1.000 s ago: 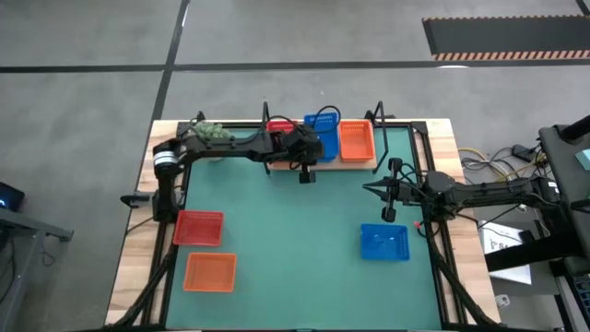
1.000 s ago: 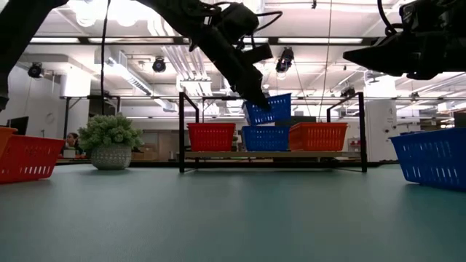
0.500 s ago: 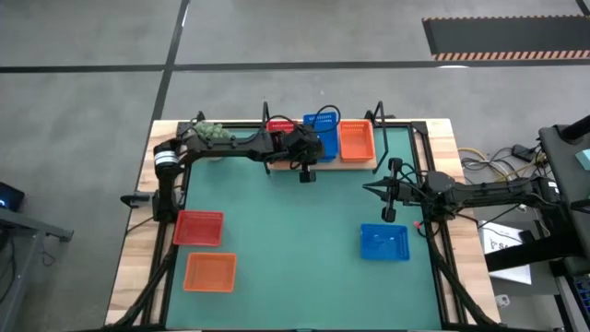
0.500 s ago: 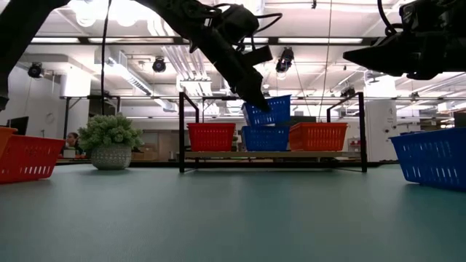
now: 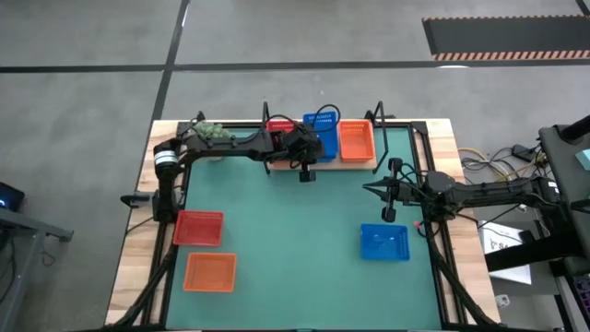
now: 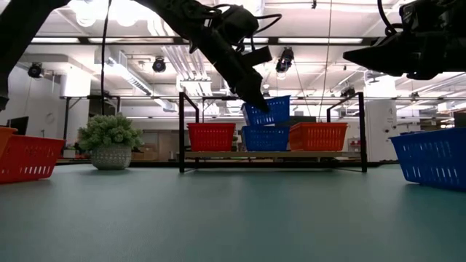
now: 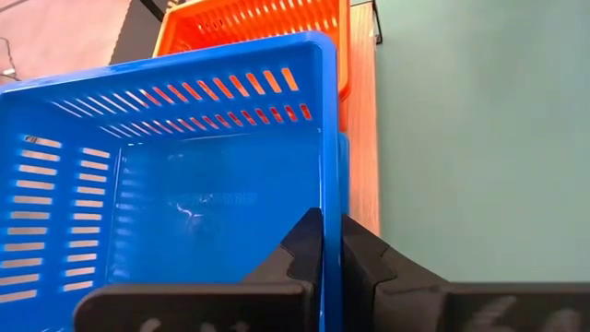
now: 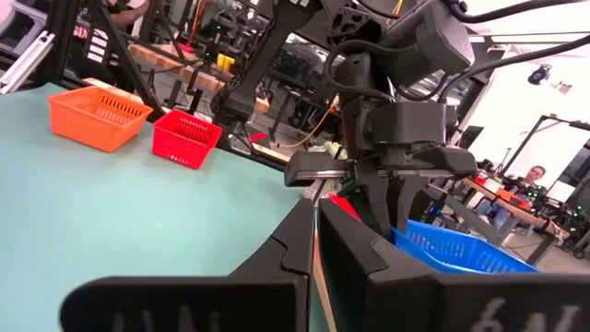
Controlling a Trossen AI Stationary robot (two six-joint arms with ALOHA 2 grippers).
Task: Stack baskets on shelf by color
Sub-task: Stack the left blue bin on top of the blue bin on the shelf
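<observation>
Baskets, high view: one blue basket (image 5: pixel 320 124) is pinched by the left hand (image 5: pixel 309 148) over the shelf (image 5: pixel 323 162); a red basket (image 5: pixel 278 126) sits just to the hand's left side, an orange basket (image 5: pixel 357 140) just to its right.
Loose baskets, high view: a second red basket (image 5: pixel 199 228) and a second orange basket (image 5: pixel 210 272) lie on the green mat (image 5: pixel 295 240) of the table (image 5: pixel 132 249), well apart from the left hand, toward the left arm's base. A loose blue basket (image 5: pixel 383 243) lies near the right hand (image 5: pixel 380 192), just short of it toward the table's front.
Right hand, high view: fingers pressed together, holding nothing, above the mat.

Held basket, low view: the blue basket (image 6: pixel 268 110) hangs tilted at the left hand (image 6: pixel 256 100), directly above a lower blue basket (image 6: pixel 265 137) that stands on the shelf (image 6: pixel 273 154).
Shelf row, low view: red (image 6: pixel 211 136), blue, orange (image 6: pixel 318 135), all below the hand.
Plant, low view: a potted plant (image 6: pixel 111 141) stands beyond the shelf's end.

Left hand, left wrist view: fingers (image 7: pixel 300 244) clamp one wall of the blue basket (image 7: pixel 184 184); the orange basket (image 7: pixel 258 23) lies beyond it.

Right hand, right wrist view: fingers (image 8: pixel 300 235) closed on nothing; the left arm with its blue basket (image 8: pixel 461 247) lies ahead.
</observation>
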